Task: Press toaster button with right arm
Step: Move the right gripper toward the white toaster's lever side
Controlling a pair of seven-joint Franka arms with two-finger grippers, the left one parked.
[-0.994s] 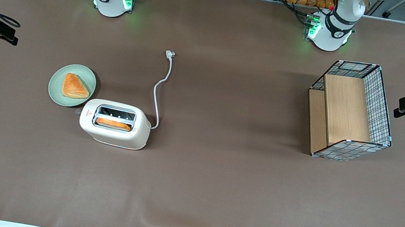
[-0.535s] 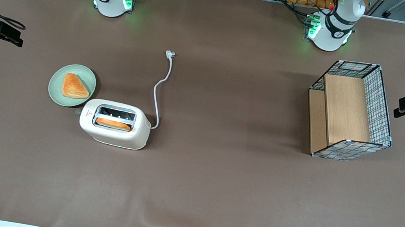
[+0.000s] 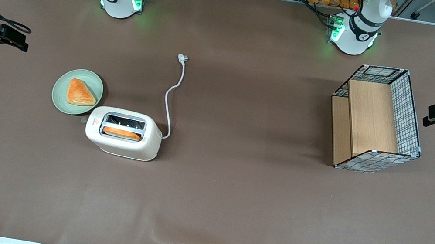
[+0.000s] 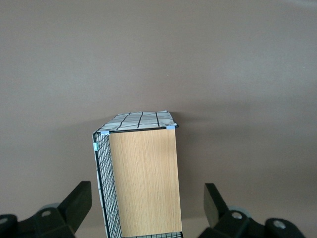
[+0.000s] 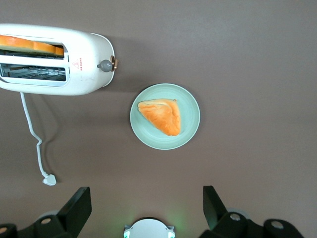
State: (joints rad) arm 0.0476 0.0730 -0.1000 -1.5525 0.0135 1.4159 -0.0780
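Press not begun: tool, fingers apart and empty, hovers well apart from toaster; toaster button untouched.

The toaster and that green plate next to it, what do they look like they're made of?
The toaster looks like matte cream plastic: rounded, seamless corners, no metallic shine. The plate seems glazed ceramic or melamine: even pale green with a smooth rim; I can't tell which. The gripper hangs open toward the working arm's end of the table, touching neither.
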